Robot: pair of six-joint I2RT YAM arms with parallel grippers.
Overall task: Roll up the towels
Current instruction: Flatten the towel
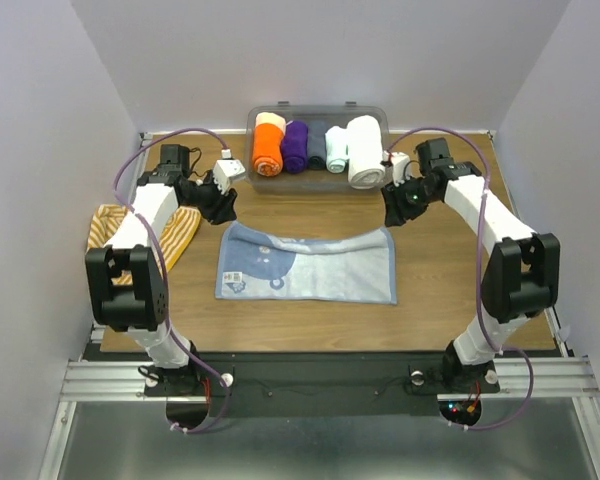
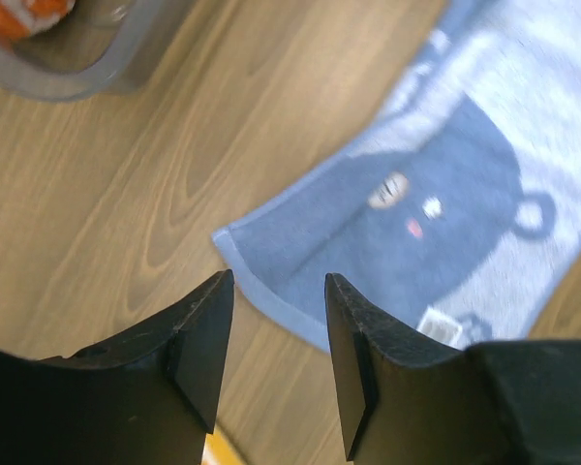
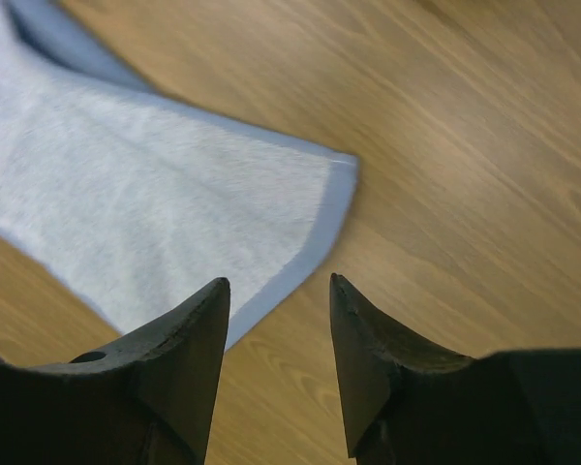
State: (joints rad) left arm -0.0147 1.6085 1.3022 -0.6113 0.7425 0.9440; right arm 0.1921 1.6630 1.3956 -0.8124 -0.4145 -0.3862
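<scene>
Top external view shows the pale blue towel (image 1: pixel 307 263) spread flat mid-table. The left gripper (image 2: pixel 279 281) and right gripper (image 3: pixel 279 283) hover near its far corners, jaws partly open and empty. The striped towel (image 1: pixel 183 232) lies at the left.

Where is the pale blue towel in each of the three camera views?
Top external: the towel lies spread flat at the centre of the table.
Left wrist: the towel fills the upper right, with one corner near the middle.
Right wrist: the towel fills the upper left, with one corner right of centre.
Shared landmark: the wooden table under the towel shows in all three.
</scene>
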